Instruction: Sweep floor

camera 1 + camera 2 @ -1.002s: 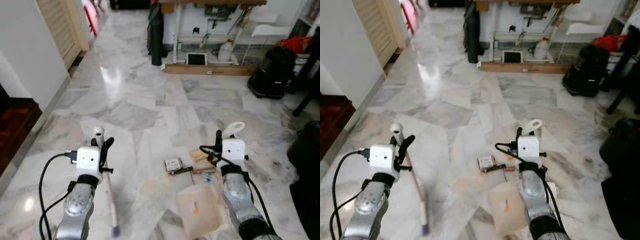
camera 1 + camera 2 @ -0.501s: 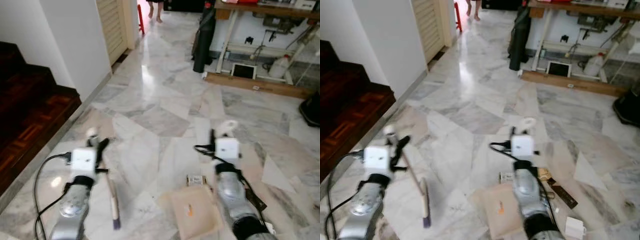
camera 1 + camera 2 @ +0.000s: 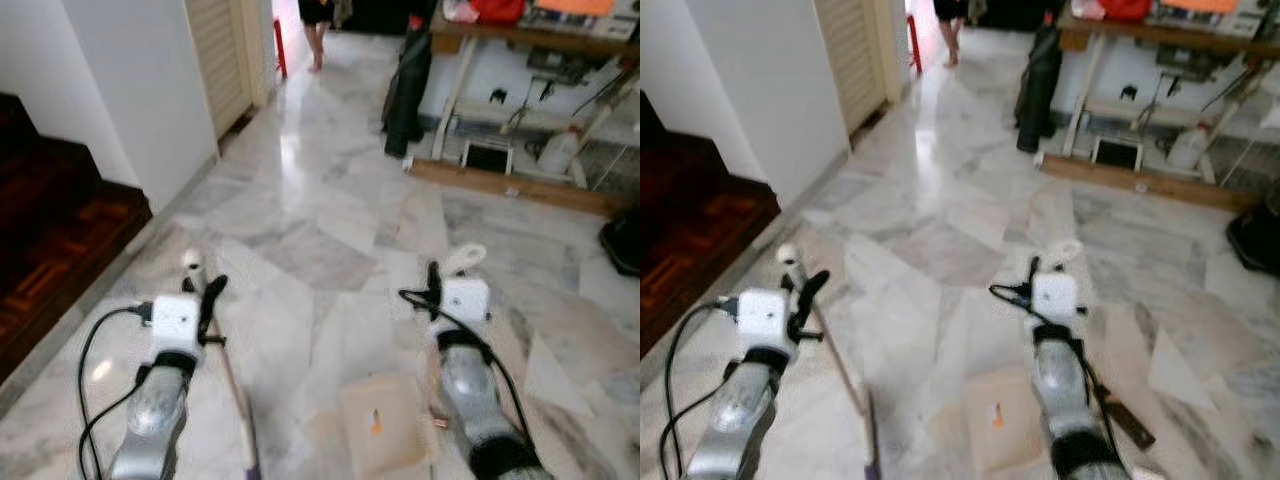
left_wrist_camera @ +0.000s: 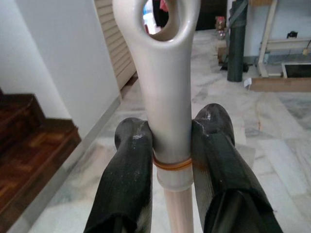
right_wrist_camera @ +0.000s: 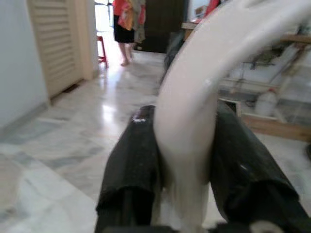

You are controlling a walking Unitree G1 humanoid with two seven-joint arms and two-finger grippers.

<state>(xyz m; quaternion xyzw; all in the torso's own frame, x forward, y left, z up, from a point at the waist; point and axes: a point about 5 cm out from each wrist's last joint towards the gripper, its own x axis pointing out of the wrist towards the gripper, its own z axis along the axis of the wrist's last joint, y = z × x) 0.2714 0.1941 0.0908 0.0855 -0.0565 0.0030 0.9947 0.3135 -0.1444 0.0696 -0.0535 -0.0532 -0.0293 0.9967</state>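
Note:
My left gripper (image 3: 203, 284) is shut on the cream broom handle (image 4: 167, 73), just below its hanging loop. The broom stick (image 3: 232, 390) slants down to the marble floor in front of me. My right gripper (image 3: 446, 272) is shut on the white curved dustpan handle (image 5: 218, 53). The beige dustpan (image 3: 378, 436) lies flat on the floor between my arms, close to the right one. A small orange scrap sits in it.
Dark wooden stairs (image 3: 50, 230) and a white wall corner (image 3: 130, 90) are on the left. A person (image 3: 318, 25) stands in the far doorway. A table (image 3: 520, 60) and a black bag (image 3: 405, 80) are at the back right. A dark strip of litter (image 3: 1130, 422) lies right of my right arm.
The whole picture has swung left as the camera turned, bringing the stairs into view. The small box and scraps by the dustpan are out of sight. Both grippers keep their hold.

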